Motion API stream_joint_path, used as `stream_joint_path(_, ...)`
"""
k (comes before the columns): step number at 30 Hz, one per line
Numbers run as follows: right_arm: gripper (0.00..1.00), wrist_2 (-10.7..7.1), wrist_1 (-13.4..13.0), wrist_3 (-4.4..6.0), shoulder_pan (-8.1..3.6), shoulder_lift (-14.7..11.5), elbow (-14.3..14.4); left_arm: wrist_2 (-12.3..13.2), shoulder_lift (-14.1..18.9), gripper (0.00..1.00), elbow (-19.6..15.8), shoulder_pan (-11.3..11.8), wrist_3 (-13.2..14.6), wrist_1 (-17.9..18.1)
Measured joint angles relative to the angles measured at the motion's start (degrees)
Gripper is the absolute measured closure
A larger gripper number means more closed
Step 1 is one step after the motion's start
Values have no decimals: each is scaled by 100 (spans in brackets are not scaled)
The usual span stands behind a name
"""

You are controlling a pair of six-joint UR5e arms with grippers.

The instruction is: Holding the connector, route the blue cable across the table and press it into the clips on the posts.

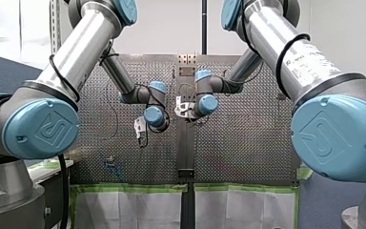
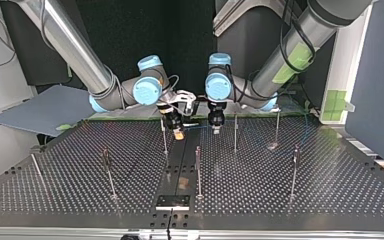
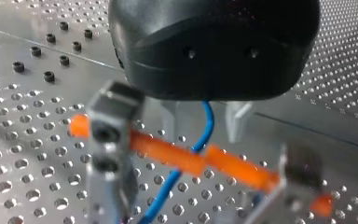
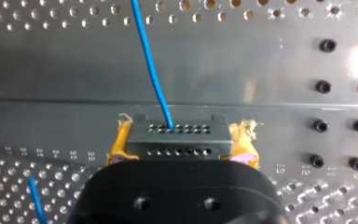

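In the right wrist view my right gripper is shut on a grey connector, its yellow pads pressed to both ends. The blue cable leaves the connector's face and runs ahead over the plate. In the left wrist view that cable drops between the metal fingers of my left gripper, which stand apart on either side of it. An orange bar between two grey blocks lies close to the camera. In the top view my right gripper and my left gripper hang side by side at the table's far middle.
Several thin upright posts stand on the perforated table, among them one beside my right gripper, one beside my left and one nearer the camera. A dark strip runs down the table's middle.
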Motion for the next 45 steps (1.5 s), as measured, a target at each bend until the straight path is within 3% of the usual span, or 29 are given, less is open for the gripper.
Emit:
stream_joint_path(1,100,1,0,0,0,1,0,-44,0,27,1,-8,-1,-1)
stream_joint_path(2,100,1,0,1,-1,1,1,-84,1,36,1,-13,-2,-1)
stream_joint_path(3,100,1,0,0,0,1,1,-126,1,36,2,-21,-2,0)
stream_joint_path(4,100,1,0,1,0,1,-1,-175,1,45,1,-32,-2,1)
stream_joint_path(5,100,1,0,0,0,1,-2,-206,1,61,0,-39,-2,3)
stream_joint_path(6,100,1,0,0,1,1,-1,-237,0,61,-1,-49,-2,7)
stream_joint_path(8,100,1,0,0,0,1,-1,-299,0,83,-2,-69,-2,29)
stream_joint_path(9,100,1,0,1,1,1,0,-309,2,83,-2,-78,-3,45)
stream_joint_path(11,100,1,0,0,1,1,0,-311,5,100,-3,-93,-3,79)
stream_joint_path(28,100,-1,105,-22,-7,-57,-59,-261,119,100,-86,-142,-43,137)
stream_joint_path(45,100,-1,902,-1,73,-829,-49,-255,928,100,-609,-174,-29,-42)
